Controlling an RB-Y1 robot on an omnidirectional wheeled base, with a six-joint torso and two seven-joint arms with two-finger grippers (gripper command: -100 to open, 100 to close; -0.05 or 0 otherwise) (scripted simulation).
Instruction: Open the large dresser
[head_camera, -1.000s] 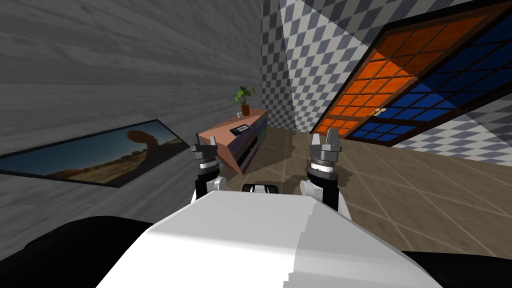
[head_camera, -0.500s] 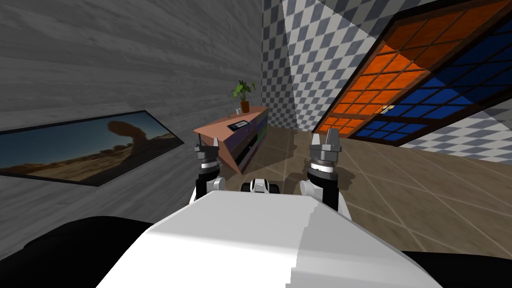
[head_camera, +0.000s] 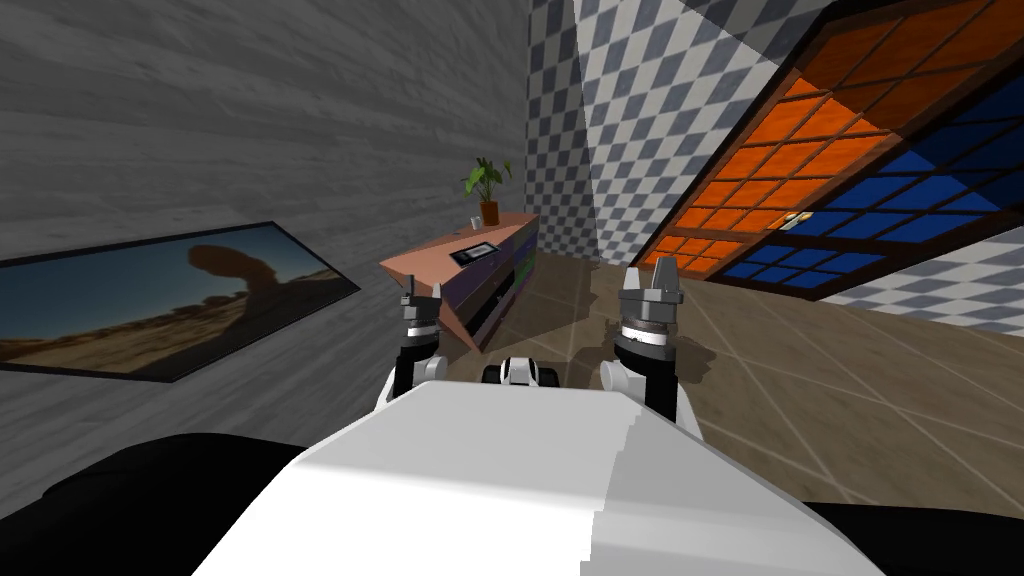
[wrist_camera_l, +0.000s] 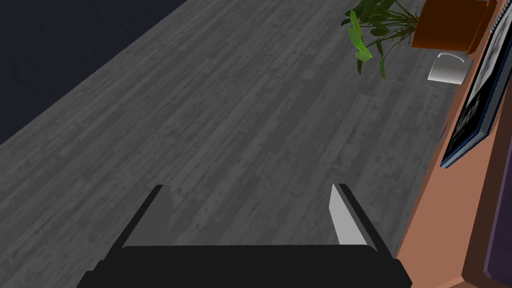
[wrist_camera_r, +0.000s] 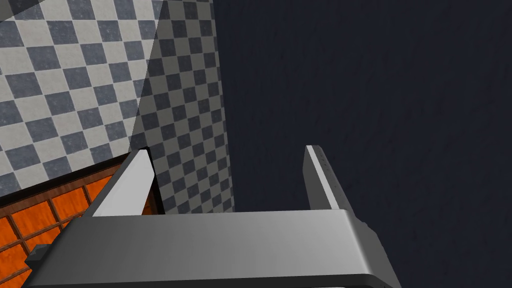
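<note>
My view has swung a touch in the last second. The wall picture (head_camera: 170, 300) has slid out toward 9 o'clock and the dresser (head_camera: 440, 266) sits slightly nearer, which is my own move, not theirs. My left gripper (head_camera: 421, 291) has also edged inward. On the head view, the dresser stands against the grey plank wall (head_camera: 300, 120) at about 11 o'clock from my hands. It has a salmon top and dark fronts, and its near corner is just past the left gripper but not touching it. On its top, a dark framed slab (head_camera: 473, 252) lies mid-way, with a small white cup (head_camera: 474, 221) and a potted plant (head_camera: 487, 190) at the far end, around 12. The right gripper (head_camera: 651, 276) is up at 1 o'clock, well apart from the dresser. Over to the left wrist: the left gripper (wrist_camera_l: 247, 187) has its jaws wide with nothing between them, the plank wall (wrist_camera_l: 225, 125) ahead, and the dresser's top (wrist_camera_l: 440, 215) just outside one finger. The plant (wrist_camera_l: 372, 22), cup (wrist_camera_l: 450, 67) and slab (wrist_camera_l: 475, 110) are farther along. Right wrist: the right gripper (wrist_camera_r: 226, 150) is also spread wide and empty.
</note>
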